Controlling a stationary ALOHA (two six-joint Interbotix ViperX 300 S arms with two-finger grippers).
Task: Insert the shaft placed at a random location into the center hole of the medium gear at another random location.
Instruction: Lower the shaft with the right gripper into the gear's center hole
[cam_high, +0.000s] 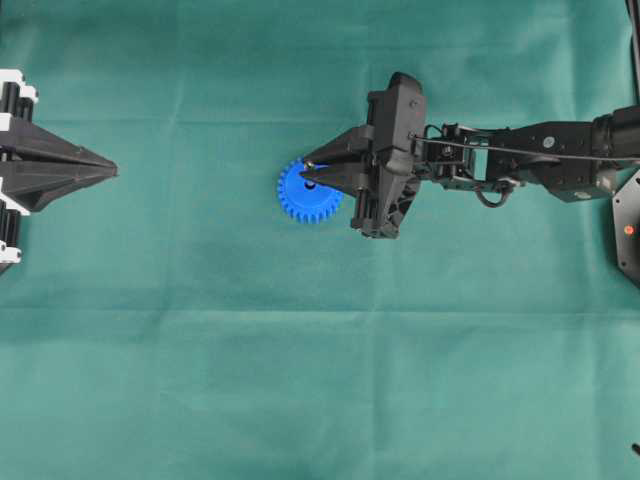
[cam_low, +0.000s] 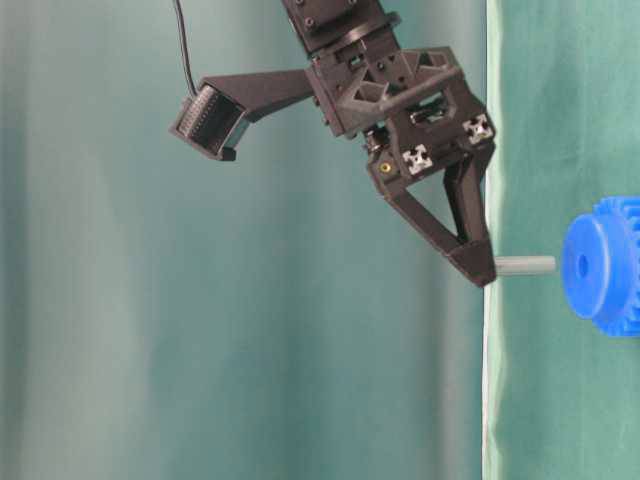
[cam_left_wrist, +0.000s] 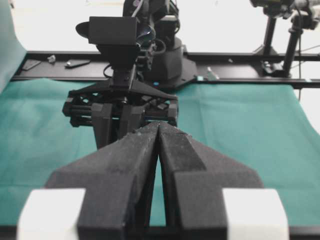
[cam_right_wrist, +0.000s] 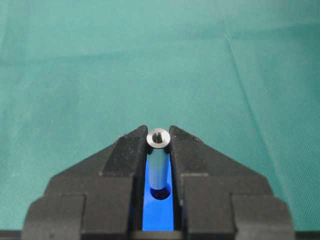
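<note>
A green cloth covers the surface everywhere in the overhead view. The right tool reaches in from the right, its tips over the medium gear, a bright blue toothed wheel lying flat near the middle. The left tool rests at the left edge, well apart from the gear, fingers pressed together on nothing.

The table-level view, which is turned sideways, adds what the overhead hides: the shaft, a short grey pin, is clamped at the right tool's tips and points at the gear's face, apart from it, roughly in line with the center hole.

The left wrist view shows only the left tool's clenched fingers and the right arm beyond.

The right wrist view looks down the shaft, gripped between the fingers of the right tool, with the dark hole just at its far end on blue plastic.

The risk, as a judgement: a slight offset or tilt would land the pin on the flat face, pushing the unheld gear aside or slipping the pin in the grip.
</note>
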